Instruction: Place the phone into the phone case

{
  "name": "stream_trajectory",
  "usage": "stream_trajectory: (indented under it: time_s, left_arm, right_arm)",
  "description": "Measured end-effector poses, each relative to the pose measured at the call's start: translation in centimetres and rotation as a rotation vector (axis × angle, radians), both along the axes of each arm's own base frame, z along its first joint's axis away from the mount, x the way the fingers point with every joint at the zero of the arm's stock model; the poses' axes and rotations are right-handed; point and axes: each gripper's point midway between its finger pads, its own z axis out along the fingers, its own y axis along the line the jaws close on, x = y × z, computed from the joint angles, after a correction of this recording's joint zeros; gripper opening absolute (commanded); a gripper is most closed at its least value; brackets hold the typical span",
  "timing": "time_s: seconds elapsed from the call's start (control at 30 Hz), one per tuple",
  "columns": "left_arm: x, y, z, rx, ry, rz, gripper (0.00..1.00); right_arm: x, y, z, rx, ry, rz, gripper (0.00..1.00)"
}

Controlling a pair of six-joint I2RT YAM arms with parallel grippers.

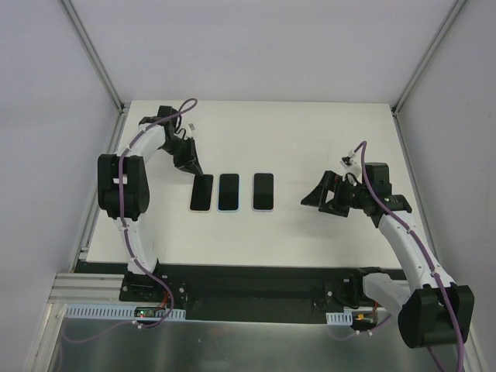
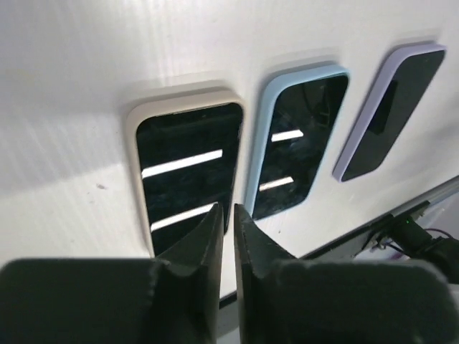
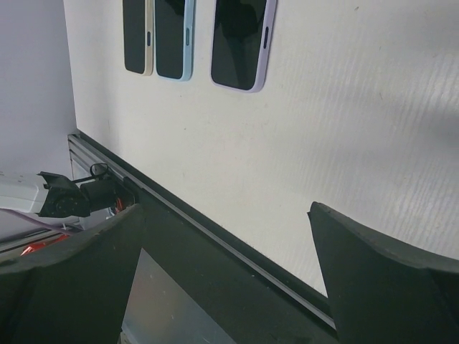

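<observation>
Three black-screened phones lie side by side mid-table, each in a case: a beige case (image 1: 202, 192) (image 2: 188, 172), a blue case (image 1: 229, 191) (image 2: 301, 143) and a purple case (image 1: 263, 191) (image 2: 391, 107). My left gripper (image 1: 191, 164) (image 2: 228, 211) hovers at the far end of the beige-cased phone. Its fingers are nearly together, with a thin slit between them and nothing in it. My right gripper (image 1: 316, 198) (image 3: 228, 215) stands wide open to the right of the purple case, apart from it, holding nothing. The same cases show in the right wrist view: beige (image 3: 136, 36), blue (image 3: 174, 36), purple (image 3: 240, 39).
The white table (image 1: 325, 139) is bounded by a black rail (image 1: 256, 273) along its near edge and by white walls with metal corner posts (image 1: 93, 54) on the left, back and right.
</observation>
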Motion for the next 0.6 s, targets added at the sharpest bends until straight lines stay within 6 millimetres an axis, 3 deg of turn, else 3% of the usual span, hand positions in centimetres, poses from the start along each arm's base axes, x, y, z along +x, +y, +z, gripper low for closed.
stream_trajectory:
  time_s: [0.1,0.2,0.4,0.6]
  left_arm:
    - [0.4,-2.2,1.1,-0.042,-0.058,0.004,0.0]
    - [0.7,-5.3,1.0,-0.065,-0.089,-0.033,0.0]
    - [0.4,-11.1,-1.9,-0.078,-0.07,-0.129,0.0]
    - [1.1,-12.2,-3.8,-0.077,-0.043,-0.125,0.0]
  right_arm:
    - [0.1,-0.1,-0.1,-0.01,-0.004,-0.005,0.99]
    - [0.1,-0.3,-0.1,-0.017,-0.009,-0.008,0.99]
    - [0.1,-0.4,-0.2,-0.028,-0.011,-0.018,0.99]
    - [0.2,-0.5,-0.3,-0.032,-0.01,-0.021,0.99]
